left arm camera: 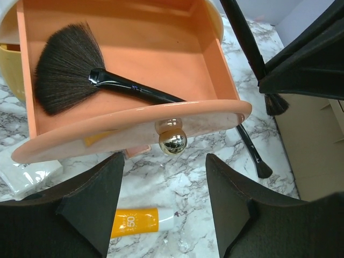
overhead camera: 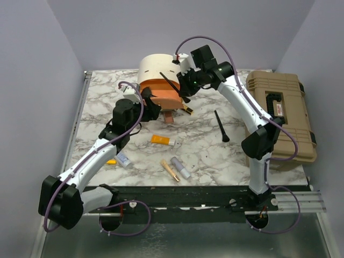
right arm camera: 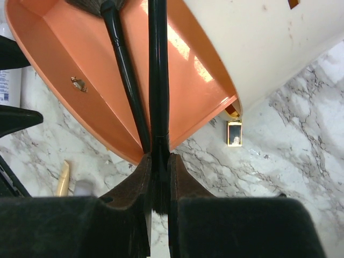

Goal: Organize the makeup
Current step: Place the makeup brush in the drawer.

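The round case's orange drawer (left arm camera: 161, 48) stands pulled out with a black fan brush (left arm camera: 67, 72) lying in it. My left gripper (left arm camera: 164, 177) is open just short of the drawer's gold knob (left arm camera: 172, 141), touching nothing. Above the drawer, my right gripper (right arm camera: 159, 172) is shut on the bristle end of a thin black brush (right arm camera: 157, 70), whose handle points over the drawer. Another black brush (overhead camera: 220, 126) lies on the marble. An orange tube (overhead camera: 162, 141), gold tube (overhead camera: 170, 170), lilac tube (overhead camera: 180, 167) and whitish tube (overhead camera: 123, 159) lie in front.
The cream-and-orange round case (overhead camera: 158, 67) stands at the back of the marble table (overhead camera: 209, 156). A big tan toolbox (overhead camera: 282, 115) fills the right side beside the right arm. A small gold-framed item (right arm camera: 234, 133) lies by the case's base.
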Action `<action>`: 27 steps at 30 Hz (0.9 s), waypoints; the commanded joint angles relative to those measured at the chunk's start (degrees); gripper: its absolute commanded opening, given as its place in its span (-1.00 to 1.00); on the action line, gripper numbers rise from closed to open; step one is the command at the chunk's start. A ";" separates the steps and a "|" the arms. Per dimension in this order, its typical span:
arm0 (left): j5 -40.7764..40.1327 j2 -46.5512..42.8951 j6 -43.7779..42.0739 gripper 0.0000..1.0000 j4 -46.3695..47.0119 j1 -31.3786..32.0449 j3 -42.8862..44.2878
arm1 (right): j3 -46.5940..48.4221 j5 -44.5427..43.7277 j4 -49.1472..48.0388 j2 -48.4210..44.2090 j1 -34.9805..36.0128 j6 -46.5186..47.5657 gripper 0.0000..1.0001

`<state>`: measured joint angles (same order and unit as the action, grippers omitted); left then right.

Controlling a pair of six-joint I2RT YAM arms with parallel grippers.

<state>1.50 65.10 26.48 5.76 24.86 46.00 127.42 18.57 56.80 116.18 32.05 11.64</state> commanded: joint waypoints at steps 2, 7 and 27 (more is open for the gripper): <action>3.01 1.97 -0.91 0.27 1.30 -0.07 0.67 | 3.44 0.19 7.19 2.31 1.42 5.00 -0.96; 3.21 3.00 -1.99 0.26 1.00 -0.03 1.27 | 1.78 -3.09 8.71 0.96 1.43 8.66 -0.99; 4.09 5.11 -2.18 0.23 1.19 0.10 3.00 | 10.15 -2.17 12.99 6.69 2.95 12.45 -0.95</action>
<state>3.73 69.91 24.99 6.37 24.86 47.27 136.00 17.65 68.07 121.30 34.37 23.49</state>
